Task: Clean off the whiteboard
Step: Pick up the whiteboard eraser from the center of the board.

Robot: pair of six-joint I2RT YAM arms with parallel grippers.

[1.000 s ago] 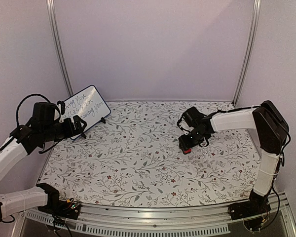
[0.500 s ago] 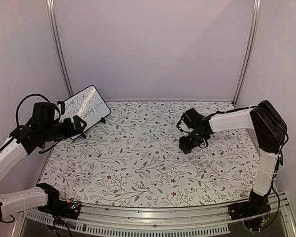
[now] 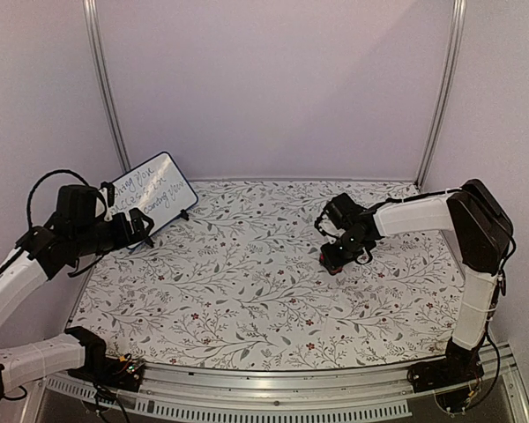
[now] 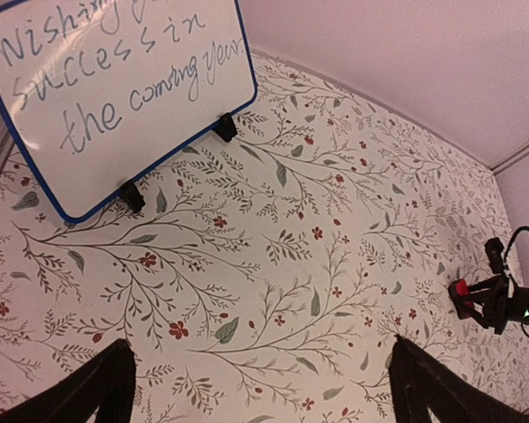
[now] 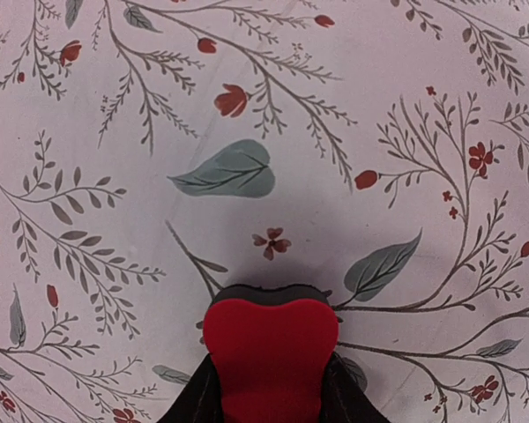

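Whiteboard (image 3: 155, 191): found at the far left corner of the tabletop (image 3: 247, 291), stood on two small black feet (image 4: 130, 196) and tipped backward. Its frame is dark blue. Three lines of handwritten marker text are seen on its face; the words "success in" and "the coming year" can be read in the left wrist view.

Left end effector (image 3: 142, 226): held just in front of the whiteboard's lower edge and pointed across the tabletop. Its two fingers (image 4: 101, 388) are spread wide apart, and nothing is held between them. No contact with the whiteboard is seen.

Right end effector (image 3: 334, 259): positioned right of the tabletop's centre, well apart from the whiteboard, and angled down close to the surface. Its fingers are closed against both sides of a red block (image 5: 271, 348), which has a dark layer on its far side. Whether the block touches the tabletop cannot be told from the views.

Tabletop: covered with a pale pattern of leaves and small red flowers.
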